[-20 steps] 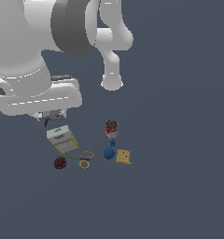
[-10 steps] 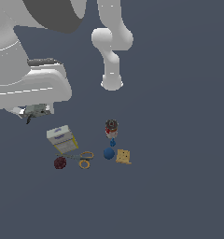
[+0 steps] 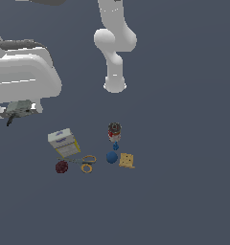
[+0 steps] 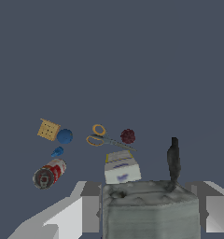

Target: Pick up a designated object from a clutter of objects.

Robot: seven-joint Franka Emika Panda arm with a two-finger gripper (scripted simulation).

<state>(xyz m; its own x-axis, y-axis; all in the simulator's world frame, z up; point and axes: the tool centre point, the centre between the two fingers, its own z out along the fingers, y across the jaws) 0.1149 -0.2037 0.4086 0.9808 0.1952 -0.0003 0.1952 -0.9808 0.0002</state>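
The designated object (image 4: 151,212) is a grey block with a short dark stem (image 4: 173,161), and it fills the space between my fingers (image 4: 81,212). My gripper (image 4: 149,214) is shut on it. In the exterior view the designated object (image 3: 18,109) hangs under the white hand (image 3: 23,79), high and toward that view's left of the clutter. Below lies the clutter: a white-and-yellow box (image 3: 64,142), a dark red ball (image 3: 62,166), yellow-handled scissors (image 3: 83,162), a blue ball (image 3: 111,157), a tan square (image 3: 127,160) and a red-black can (image 3: 114,130).
The arm's white base column (image 3: 115,83) stands behind the clutter. A tiny blue piece (image 3: 115,146) lies between the can and the blue ball. Everything rests on a flat dark grey floor (image 3: 184,191).
The hand has risen and drifted toward the exterior view's left, carrying the grey object up and away from the white-and-yellow box. The clutter has not moved.
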